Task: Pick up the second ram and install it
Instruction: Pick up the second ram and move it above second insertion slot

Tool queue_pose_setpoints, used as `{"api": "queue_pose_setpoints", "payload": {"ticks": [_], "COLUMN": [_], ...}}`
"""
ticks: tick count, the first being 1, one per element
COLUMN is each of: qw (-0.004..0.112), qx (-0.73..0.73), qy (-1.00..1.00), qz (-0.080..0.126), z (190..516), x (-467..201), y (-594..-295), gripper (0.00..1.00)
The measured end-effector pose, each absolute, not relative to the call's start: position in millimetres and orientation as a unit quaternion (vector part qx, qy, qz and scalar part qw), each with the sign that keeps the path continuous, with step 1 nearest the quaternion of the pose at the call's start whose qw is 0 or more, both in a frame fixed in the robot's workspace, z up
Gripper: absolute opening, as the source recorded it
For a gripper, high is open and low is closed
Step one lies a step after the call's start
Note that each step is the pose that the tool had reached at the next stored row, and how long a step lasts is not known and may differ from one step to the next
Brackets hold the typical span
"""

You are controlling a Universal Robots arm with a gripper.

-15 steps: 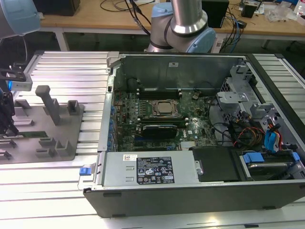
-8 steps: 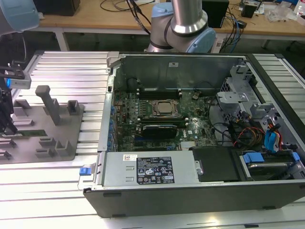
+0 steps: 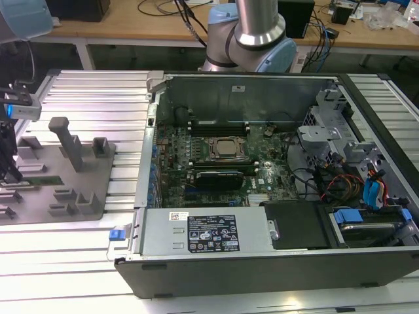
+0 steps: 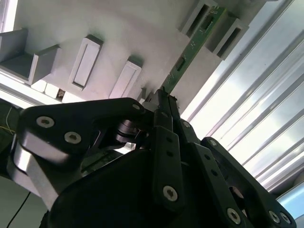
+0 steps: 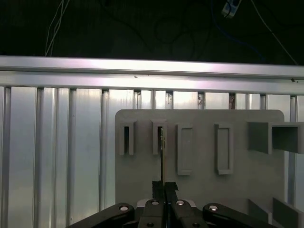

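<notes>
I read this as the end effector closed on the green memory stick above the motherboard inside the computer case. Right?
Not quite. The end effector is closed on the memory stick, but not inside the computer case: the second wrist view shows the stick's far end resting in a slot of the grey holder tray outside it.

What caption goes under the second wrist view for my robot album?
The gripper pinches the middle of the green ram stick, its far end between two grey holder blocks.
</notes>
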State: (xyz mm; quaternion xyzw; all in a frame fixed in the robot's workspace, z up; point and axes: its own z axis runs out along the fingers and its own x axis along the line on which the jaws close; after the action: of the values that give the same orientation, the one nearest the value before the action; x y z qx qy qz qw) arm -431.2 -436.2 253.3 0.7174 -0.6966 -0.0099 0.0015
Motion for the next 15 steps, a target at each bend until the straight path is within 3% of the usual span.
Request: {"api": "queue_pose_setpoints", "payload": {"ticks": [15], "qw": [0.000], "qx": [0.717], "qy": [-0.697], "qz": [-0.012], "z": [264], "x": [-431], "y": [-436], "gripper": [0.09]}}
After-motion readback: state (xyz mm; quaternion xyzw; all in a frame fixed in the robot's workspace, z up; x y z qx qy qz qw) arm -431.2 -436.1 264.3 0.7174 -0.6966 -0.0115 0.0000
